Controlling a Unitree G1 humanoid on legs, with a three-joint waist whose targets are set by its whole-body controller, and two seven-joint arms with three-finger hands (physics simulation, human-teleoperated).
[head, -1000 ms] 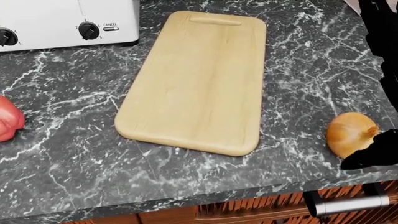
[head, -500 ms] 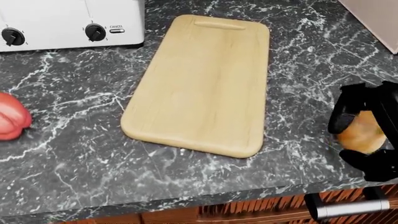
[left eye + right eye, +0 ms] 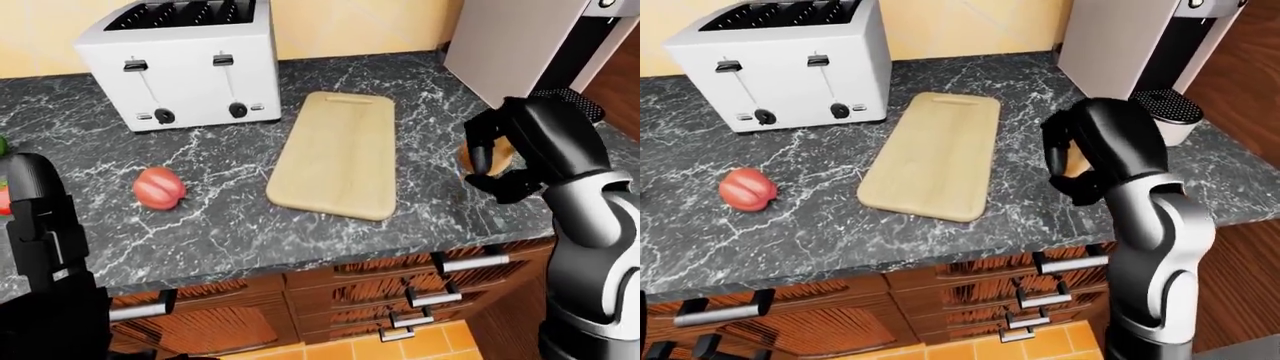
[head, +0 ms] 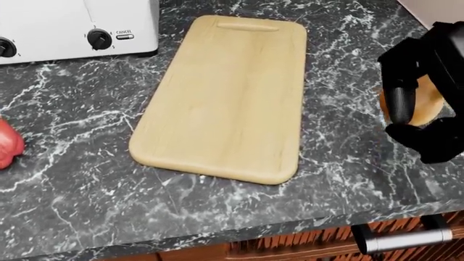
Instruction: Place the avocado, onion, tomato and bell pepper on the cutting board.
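Note:
A pale wooden cutting board [image 4: 224,92] lies bare on the dark marble counter [image 4: 72,179]. My right hand [image 4: 407,117] is shut on the brown onion [image 4: 426,100] and holds it above the counter, just right of the board; the fingers hide most of the onion. A red lobed vegetable [image 3: 158,187], a tomato or a bell pepper, lies on the counter left of the board. My left arm [image 3: 40,225] stands at the left edge of the left-eye view, and its fingers do not show clearly. I see no avocado.
A white toaster [image 3: 180,67] stands at the top left, close to the board's far corner. A coffee machine [image 3: 1140,45] stands at the top right behind my right hand. Drawers with metal handles [image 3: 475,262] run below the counter edge.
My right hand has closed round the onion and lifted it off the counter, up and slightly toward the board. The camera has shifted a little.

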